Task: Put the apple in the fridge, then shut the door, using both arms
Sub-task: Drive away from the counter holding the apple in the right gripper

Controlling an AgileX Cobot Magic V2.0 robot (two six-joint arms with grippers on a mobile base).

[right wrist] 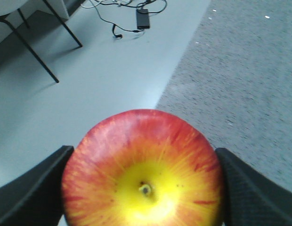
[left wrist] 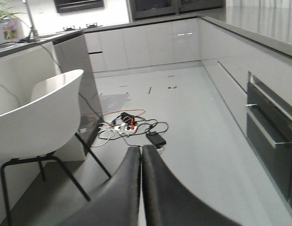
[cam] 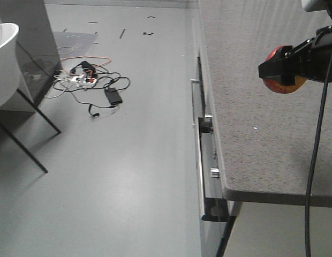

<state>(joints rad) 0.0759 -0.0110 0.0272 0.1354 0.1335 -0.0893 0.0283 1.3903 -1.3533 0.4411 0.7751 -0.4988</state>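
**A:** What do we see at the far left?

**B:** A white moulded plastic chair (cam: 4, 59) on thin black legs, standing on a pale grey floor (cam: 128, 176). Just right of it, a tangle of black, white and orange cables (cam: 88, 80) lies on that floor.

**A:** And our left claw?

**B:** In the left wrist view, the left gripper (left wrist: 141, 149) hangs over the floor. Its two black fingers (left wrist: 122, 188) are pressed flat together with nothing between them, and they point toward the chair and cables.

**A:** Moving right?

**B:** We reach the edge of a grey speckled stone countertop (cam: 251, 118). A long metal bar handle (cam: 195, 123) sits on the cabinet front below it.

**A:** Where is the apple?

**B:** At the far right, above the countertop; we cannot tell how high. The round red apple with a yellow patch (cam: 285, 84) sits between the black fingers of the right gripper (cam: 276, 69). In the right wrist view it fills the whole gap. One pad (right wrist: 33, 193) lies against its left side, the other against its right, and its yellow dimpled end faces the camera. The claw is clamped on the fruit.

**A:** Anything further right?

**B:** A black cable (cam: 315, 160) drops from the right arm past the counter's front edge.
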